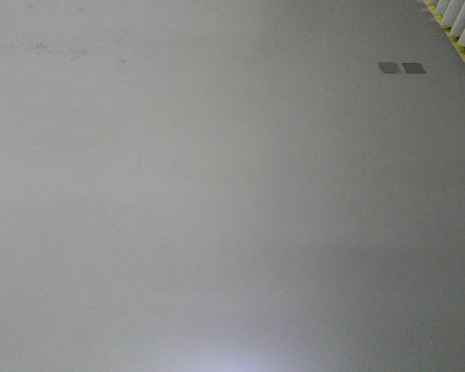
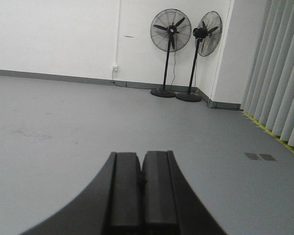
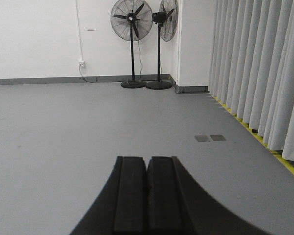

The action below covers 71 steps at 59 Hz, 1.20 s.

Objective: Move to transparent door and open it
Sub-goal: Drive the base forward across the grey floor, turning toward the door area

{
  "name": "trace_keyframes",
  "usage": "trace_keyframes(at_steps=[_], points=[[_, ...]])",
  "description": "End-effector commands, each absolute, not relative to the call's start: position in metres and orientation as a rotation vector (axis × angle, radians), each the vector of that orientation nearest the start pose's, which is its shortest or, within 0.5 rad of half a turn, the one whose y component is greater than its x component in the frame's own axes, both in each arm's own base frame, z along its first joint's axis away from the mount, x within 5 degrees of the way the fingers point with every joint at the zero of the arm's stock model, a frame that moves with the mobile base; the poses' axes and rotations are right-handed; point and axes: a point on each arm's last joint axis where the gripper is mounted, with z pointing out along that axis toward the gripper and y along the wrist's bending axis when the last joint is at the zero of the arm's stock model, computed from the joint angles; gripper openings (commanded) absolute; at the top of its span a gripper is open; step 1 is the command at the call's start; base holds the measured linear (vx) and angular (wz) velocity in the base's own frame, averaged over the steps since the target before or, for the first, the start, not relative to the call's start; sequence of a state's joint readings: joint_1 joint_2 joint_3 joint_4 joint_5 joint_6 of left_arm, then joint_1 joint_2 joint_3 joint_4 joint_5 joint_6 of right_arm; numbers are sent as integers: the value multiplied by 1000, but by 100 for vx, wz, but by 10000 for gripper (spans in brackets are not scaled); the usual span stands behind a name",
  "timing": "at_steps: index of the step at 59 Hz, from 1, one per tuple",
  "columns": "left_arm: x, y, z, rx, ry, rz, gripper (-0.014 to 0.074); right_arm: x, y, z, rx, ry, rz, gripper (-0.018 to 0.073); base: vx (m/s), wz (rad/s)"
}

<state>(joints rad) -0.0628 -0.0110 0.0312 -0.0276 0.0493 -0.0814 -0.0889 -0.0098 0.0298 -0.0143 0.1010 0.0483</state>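
Left gripper (image 2: 141, 164): black, flat-padded fingers pressed together along the seam, nothing between them. Right gripper (image 3: 147, 166): likewise, both black pads met edge to edge, empty. Both pointed out low over the smooth grey floor (image 2: 63, 122)

Transparent door: showed in none of the three views, so its place could not be told

Ahead stood a plain white wall (image 2: 54, 34) with a dark grey skirting strip (image 2: 49, 77) along its foot. Two black pedestal fans with round wire cages (image 2: 171, 30) stood side by side near the corner, their round bases on the floor. A small white wall socket (image 2: 115, 67) sat low on the wall to the left of the fans, just above the skirting

Pale grey vertical curtain folds (image 3: 255, 63) ran down the robot's right side, with a thin yellow floor strip (image 3: 264, 142) at their foot. Two small dark grey square floor plates (image 3: 210, 138) lay side by side near the curtain

The front-facing view was tilted down: almost all bare floor, the two plates and the curtain's lower edge at upper right. A small dark shape at the right edge was too cut off to identify
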Motion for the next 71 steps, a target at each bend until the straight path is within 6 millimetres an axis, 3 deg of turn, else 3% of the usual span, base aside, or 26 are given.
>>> trace_keyframes(at_steps=[1, 71], points=[[56, -4, 202, -39, 1473, -153, 3, 55, -5, 201, 92, 1510, -51, -9, 28, -13], [56, -4, 202, -39, 1473, -153, 3, 55, -5, 201, 92, 1510, -51, -9, 35, -2]])
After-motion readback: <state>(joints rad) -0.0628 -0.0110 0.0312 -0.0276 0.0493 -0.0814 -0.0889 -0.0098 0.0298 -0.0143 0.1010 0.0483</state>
